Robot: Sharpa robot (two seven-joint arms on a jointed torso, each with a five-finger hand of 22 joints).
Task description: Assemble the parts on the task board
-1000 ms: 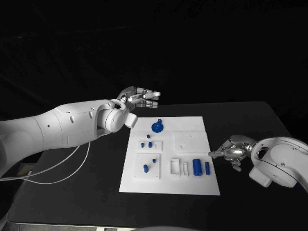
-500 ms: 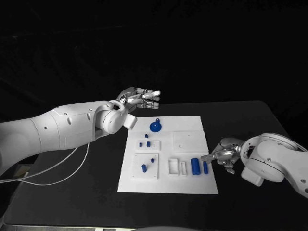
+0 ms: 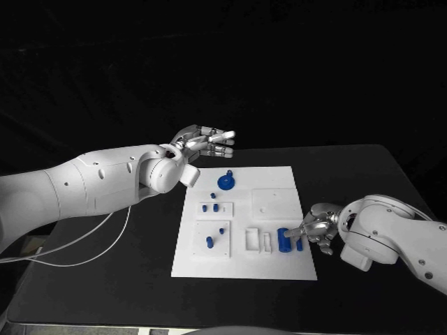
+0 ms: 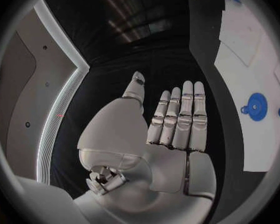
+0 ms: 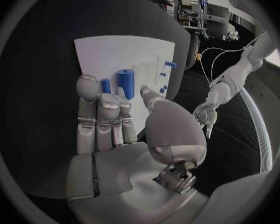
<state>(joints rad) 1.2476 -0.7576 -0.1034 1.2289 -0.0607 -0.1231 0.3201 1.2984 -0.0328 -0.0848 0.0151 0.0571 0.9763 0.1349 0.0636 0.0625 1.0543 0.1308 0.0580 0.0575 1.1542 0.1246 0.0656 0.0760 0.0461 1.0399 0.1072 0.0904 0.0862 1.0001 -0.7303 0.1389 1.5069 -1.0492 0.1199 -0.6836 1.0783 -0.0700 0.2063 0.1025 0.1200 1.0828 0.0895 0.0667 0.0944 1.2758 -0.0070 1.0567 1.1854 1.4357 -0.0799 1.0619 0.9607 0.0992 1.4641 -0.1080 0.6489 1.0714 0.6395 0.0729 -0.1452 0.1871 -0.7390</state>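
**Right hand closes in on the blue cylinders at the board's right edge**

Over the last second I have brought the right hand (image 3: 319,229) in from the bare counter (image 3: 364,167) to the right edge of the task board (image 3: 274,185). Its fingers (image 5: 99,112) now reach over that edge, right beside the two blue cylinders (image 3: 291,239) lying near the board's near right corner. From the wrist view the fingers lie fairly straight and close together with nothing between them and the thumb, so I read the hand as open and empty. My judgement: this is the approach to a first pick, and no grasp has been made yet.

The left hand (image 3: 203,142) has stayed put, hovering off the board's far left corner, fingers extended side by side, holding nothing.

The other parts have not moved: the round blue knob (image 3: 227,183) sits near the far edge, and the small blue pegs (image 3: 216,208) sit in the white blocks along the left side.

What I cannot settle: in the head view the right hand covers part of the thinner cylinder, so I cannot tell whether a fingertip already touches it. The pegs are too small to say whether they are seated or loose.
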